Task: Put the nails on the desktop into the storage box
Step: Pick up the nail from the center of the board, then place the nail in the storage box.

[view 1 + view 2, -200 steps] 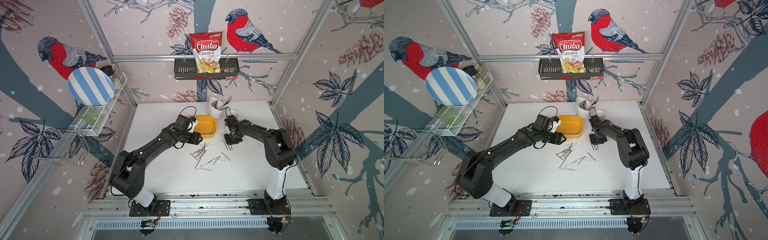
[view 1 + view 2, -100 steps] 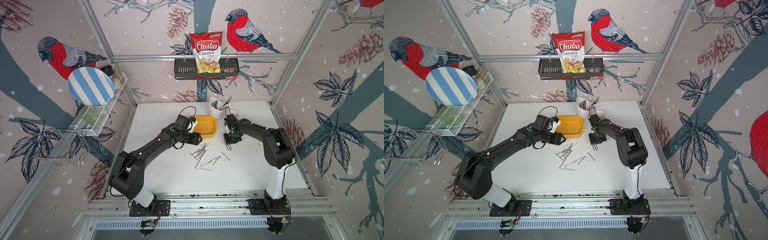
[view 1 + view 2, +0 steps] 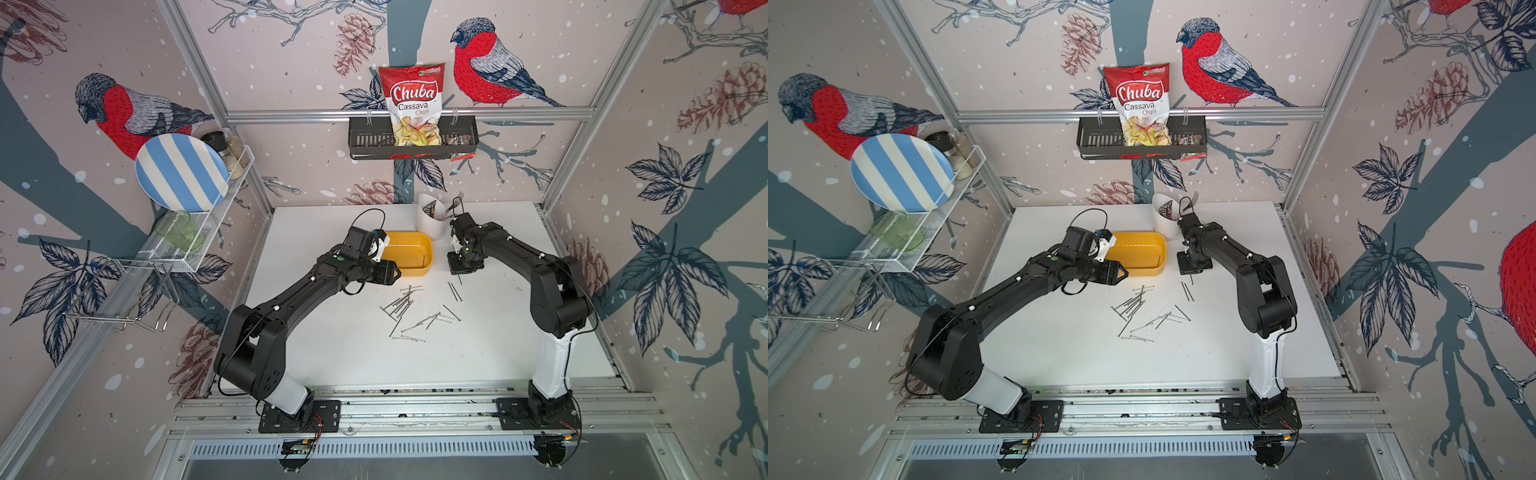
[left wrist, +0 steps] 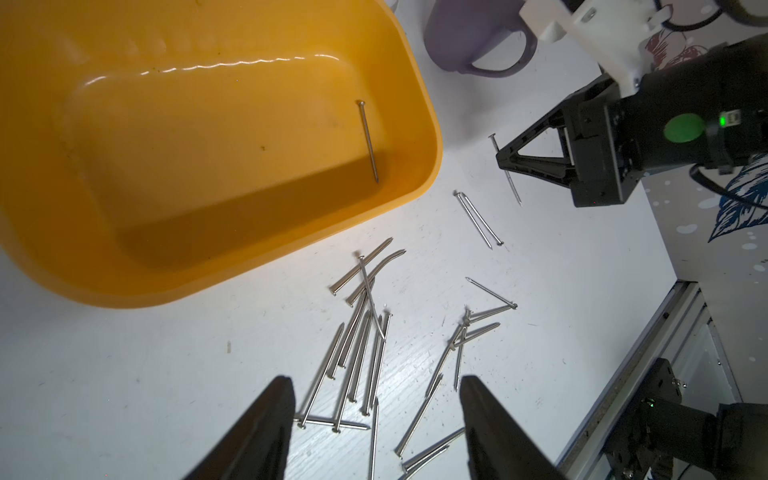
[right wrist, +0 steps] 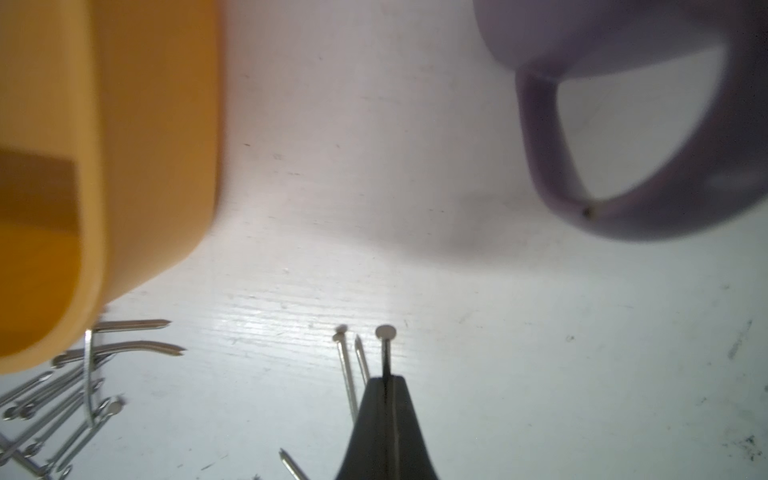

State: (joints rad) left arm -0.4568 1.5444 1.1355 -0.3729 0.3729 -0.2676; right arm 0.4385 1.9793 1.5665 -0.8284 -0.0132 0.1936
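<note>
Looks like mid-transfer: right gripper (image 5: 386, 381) clamped tight on a single nail (image 5: 386, 355), gripped on the shank with the head sticking out past the tips. Hard to tell whether lifted clear of the desktop (image 3: 332, 353). Positioned just beside the right end of the storage box (image 4: 249, 257), itself near the far edge at mid-width, with one nail (image 4: 368, 141) already lying inside.

Next, probably: raise above the rim, carry sideways over the box, release low to avoid a bounce.

Left gripper (image 4: 374, 380) spread wide and empty, hovering over the heap of nails (image 3: 401, 307) at mid-tabletop, just nearside of the box. Also a pair of nails (image 4: 478, 218) lying side by side close by the right gripper.

Worth minding: purple mug (image 4: 469, 33) and white cutlery holder (image 3: 430, 220) close behind, toward the far edge; box wall between the held nail and its target; left arm close along the box's near side.
</note>
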